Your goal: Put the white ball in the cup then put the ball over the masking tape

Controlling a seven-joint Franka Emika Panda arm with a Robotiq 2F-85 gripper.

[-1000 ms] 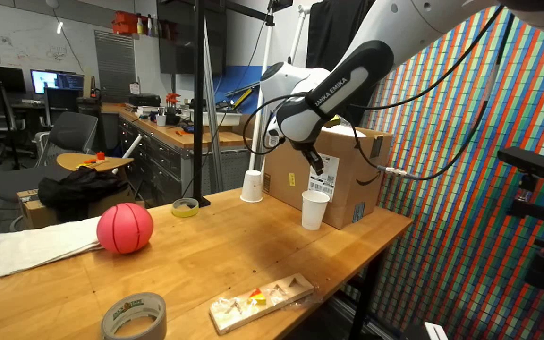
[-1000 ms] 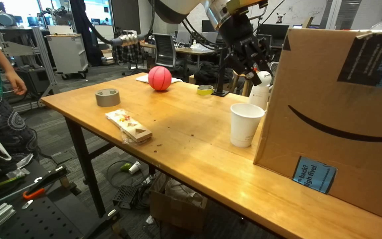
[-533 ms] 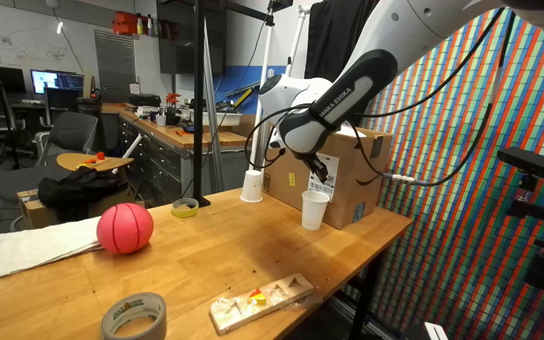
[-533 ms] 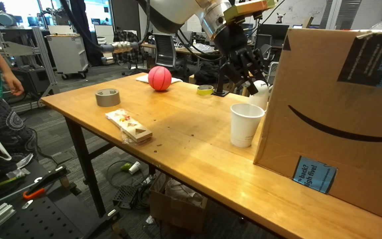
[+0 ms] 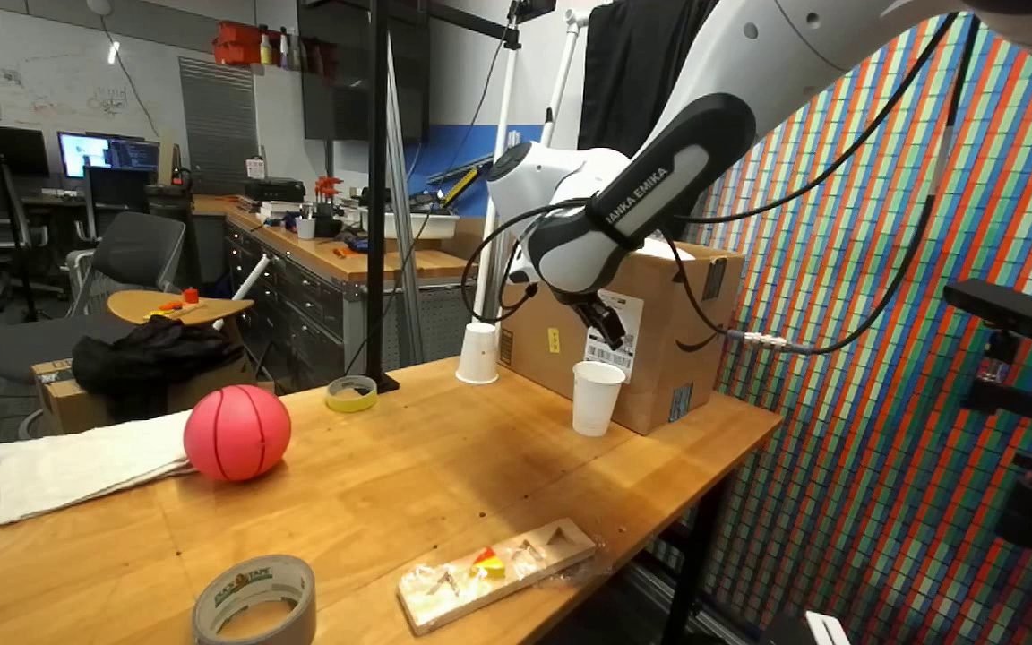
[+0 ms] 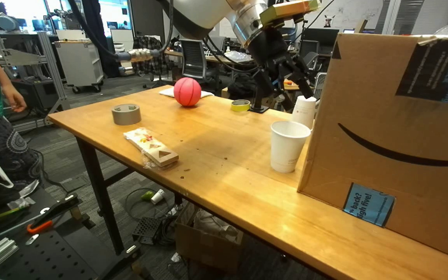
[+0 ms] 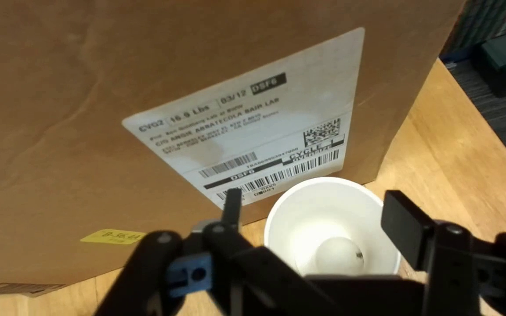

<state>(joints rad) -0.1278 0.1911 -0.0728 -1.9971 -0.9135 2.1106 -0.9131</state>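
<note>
In an exterior view we see open tabletop (image 5: pixel 426 448) right of red ball (image 5: pixel 238 433) | far right: paper cup (image 5: pixel 595 403), cardboard box (image 5: pixel 659 349) just behind, both blocking | near: wooden board (image 5: pixel 516 575)

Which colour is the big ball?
The big ball is pinkish red with dark lines, clearest in an exterior view.

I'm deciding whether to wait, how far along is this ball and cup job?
Done: the white ball lies inside the upright white cup. In hand: nothing; the open gripper hangs above that cup. Left: the tape step; the red ball sits apart from the grey tape roll and the yellow roll.
</note>
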